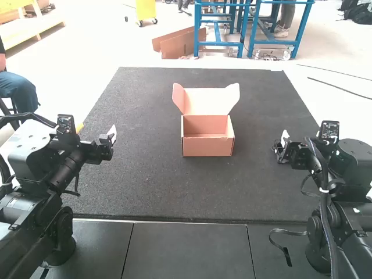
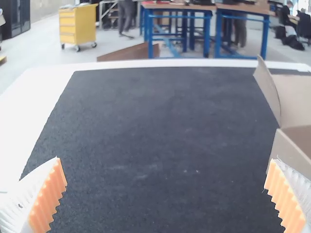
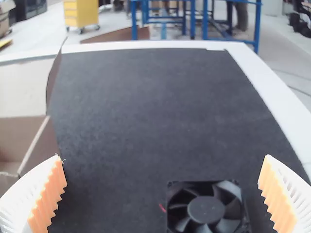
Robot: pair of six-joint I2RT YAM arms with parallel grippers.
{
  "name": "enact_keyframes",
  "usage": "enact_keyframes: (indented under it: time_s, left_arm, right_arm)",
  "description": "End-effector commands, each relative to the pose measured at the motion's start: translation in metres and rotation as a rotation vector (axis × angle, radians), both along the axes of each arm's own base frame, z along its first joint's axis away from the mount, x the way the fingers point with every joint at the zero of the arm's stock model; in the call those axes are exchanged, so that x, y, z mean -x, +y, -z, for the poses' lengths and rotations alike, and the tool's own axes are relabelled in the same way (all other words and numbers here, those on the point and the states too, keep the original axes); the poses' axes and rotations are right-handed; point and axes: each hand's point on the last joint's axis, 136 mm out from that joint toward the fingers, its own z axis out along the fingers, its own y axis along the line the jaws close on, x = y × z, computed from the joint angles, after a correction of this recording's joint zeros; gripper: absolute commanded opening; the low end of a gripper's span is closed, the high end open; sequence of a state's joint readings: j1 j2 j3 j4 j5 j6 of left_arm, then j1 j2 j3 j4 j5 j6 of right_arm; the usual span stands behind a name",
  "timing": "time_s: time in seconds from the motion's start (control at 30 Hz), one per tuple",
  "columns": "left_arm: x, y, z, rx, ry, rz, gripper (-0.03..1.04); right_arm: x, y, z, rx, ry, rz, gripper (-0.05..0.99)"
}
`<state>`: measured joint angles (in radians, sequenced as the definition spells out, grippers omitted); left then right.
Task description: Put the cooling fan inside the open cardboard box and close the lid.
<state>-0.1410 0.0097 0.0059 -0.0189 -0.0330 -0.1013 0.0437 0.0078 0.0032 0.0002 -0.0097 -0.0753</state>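
The open cardboard box (image 1: pixel 207 137) stands in the middle of the black mat, its lid (image 1: pixel 206 97) upright at the far side. The black square cooling fan (image 3: pixel 206 208) lies flat on the mat to the right of the box, just below and between my right gripper's (image 3: pixel 161 191) wide-open fingers. In the high view the right gripper (image 1: pixel 283 149) hovers at the mat's right side. My left gripper (image 1: pixel 110 139) hangs open over the mat's left part with nothing between its orange pads (image 2: pixel 46 196). The box wall (image 2: pixel 291 143) is well to the right of the left fingers.
The black mat (image 1: pixel 145 116) covers most of the table, with a white border (image 3: pixel 272 82) around it. Bare mat lies between each gripper and the box. The mat's front edge (image 1: pixel 174 220) runs just ahead of the arm bases.
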Motion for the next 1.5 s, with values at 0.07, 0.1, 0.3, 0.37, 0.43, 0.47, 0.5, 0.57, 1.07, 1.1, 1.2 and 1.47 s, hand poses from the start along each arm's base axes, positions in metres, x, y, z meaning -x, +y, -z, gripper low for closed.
enact_keyframes:
  time_s: [0.07,0.1,0.3,0.37,0.43,0.47,0.5,0.57,1.07,1.1,1.2,1.47]
  left_arm:
    - [0.0,0.002,-0.001,-0.011,-0.013,-0.005,0.97]
    - [0.0,0.002,-0.001,-0.011,-0.013,-0.005,0.97]
    - [0.0,0.002,-0.002,-0.01,-0.018,-0.005,0.97]
    - [0.0,0.002,-0.002,-0.01,-0.018,-0.005,0.97]
    - [0.0,0.002,-0.002,-0.01,-0.018,-0.005,0.97]
    - [0.0,0.002,-0.002,-0.01,-0.018,-0.005,0.97]
    - [0.0,0.001,-0.004,-0.009,-0.025,-0.004,0.97]
    - [0.0,0.001,-0.007,-0.004,-0.037,-0.004,0.97]
    - [0.007,0.003,-0.063,0.028,-0.242,-0.009,0.97]
    - [0.008,0.003,-0.067,0.029,-0.246,-0.009,0.97]
    - [0.009,0.003,-0.077,0.031,-0.255,-0.009,0.97]
    - [-0.007,0.002,-0.097,0.022,-0.192,-0.016,0.97]
  right_arm:
    - [0.0,-0.003,0.001,-0.006,-0.003,0.014,0.91]
    - [0.0,-0.003,0.001,-0.006,-0.003,0.014,0.91]
    - [0.0,-0.003,0.0,-0.012,-0.005,0.016,0.91]
    - [0.0,-0.003,0.0,-0.014,-0.005,0.016,0.91]
    - [0.0,-0.003,-0.001,-0.015,-0.008,0.015,0.91]
    - [0.0,-0.003,-0.001,-0.018,-0.008,0.017,0.91]
    - [0.0,-0.003,-0.002,-0.018,-0.01,0.017,0.91]
    - [0.0,-0.003,-0.006,-0.028,-0.029,0.017,0.91]
    - [0.007,-0.012,-0.082,-0.053,-0.318,0.059,0.91]
    - [0.007,-0.012,-0.085,-0.051,-0.322,0.06,0.91]
    - [0.007,-0.012,-0.093,-0.053,-0.324,0.06,0.91]
    - [-0.013,-0.019,-0.117,-0.046,-0.222,0.105,0.91]
